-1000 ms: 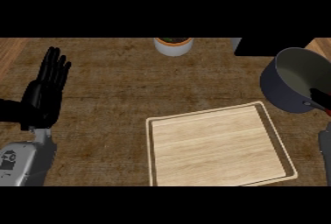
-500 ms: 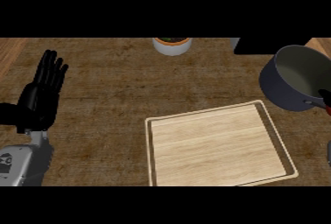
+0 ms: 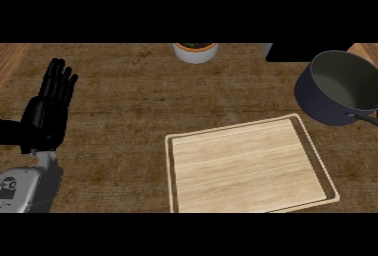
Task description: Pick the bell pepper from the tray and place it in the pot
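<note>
Pot (image 3: pixel 341 90) far from left robot hand (image 3: pixel 46 118)

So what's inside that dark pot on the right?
The pot shows only its bare greyish inner wall; no bell pepper visible. Its right part runs off the view, so that stays unseen.

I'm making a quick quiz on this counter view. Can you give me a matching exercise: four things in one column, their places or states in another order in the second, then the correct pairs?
Things:
1. tray
2. pot
3. small white planter
4. left robot hand

Places or states:
A. at the view's left, open, fingers up, resting
B. at the top edge, near the middle
C. at the right edge, dark, nothing visible inside
D. lower middle, pale wood, nothing on it

Pairs: 1-D, 2-C, 3-B, 4-A
</note>
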### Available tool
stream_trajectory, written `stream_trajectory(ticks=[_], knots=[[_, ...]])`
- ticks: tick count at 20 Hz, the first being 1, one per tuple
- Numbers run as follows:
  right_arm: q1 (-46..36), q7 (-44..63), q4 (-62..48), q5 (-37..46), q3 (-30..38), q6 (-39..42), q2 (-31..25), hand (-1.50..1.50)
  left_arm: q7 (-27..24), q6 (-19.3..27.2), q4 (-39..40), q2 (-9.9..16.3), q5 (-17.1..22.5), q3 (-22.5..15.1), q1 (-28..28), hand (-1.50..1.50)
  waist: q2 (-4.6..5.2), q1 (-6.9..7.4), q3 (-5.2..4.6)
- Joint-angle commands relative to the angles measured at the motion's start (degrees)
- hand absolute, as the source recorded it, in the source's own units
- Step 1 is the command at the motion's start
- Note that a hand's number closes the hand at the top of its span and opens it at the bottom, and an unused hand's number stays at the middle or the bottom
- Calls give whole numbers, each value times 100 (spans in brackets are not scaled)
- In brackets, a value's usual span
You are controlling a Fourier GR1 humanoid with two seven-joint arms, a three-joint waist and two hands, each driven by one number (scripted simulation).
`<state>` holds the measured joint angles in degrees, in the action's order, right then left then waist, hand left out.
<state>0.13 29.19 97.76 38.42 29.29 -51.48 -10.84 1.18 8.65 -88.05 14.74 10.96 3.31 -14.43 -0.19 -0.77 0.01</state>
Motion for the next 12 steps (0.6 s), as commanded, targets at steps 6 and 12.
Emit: stream_trajectory(ticks=[6,12], knots=[[1769,-1244,1249,-1798,497,-9,329,-150,187,7,-187,-164,-94,-13,7,0,5,9,2],[2755,-1906,2066,-2767,853,500,766,-150,109,94,-244,-301,-322,-93,117,0,-4,-13,1]])
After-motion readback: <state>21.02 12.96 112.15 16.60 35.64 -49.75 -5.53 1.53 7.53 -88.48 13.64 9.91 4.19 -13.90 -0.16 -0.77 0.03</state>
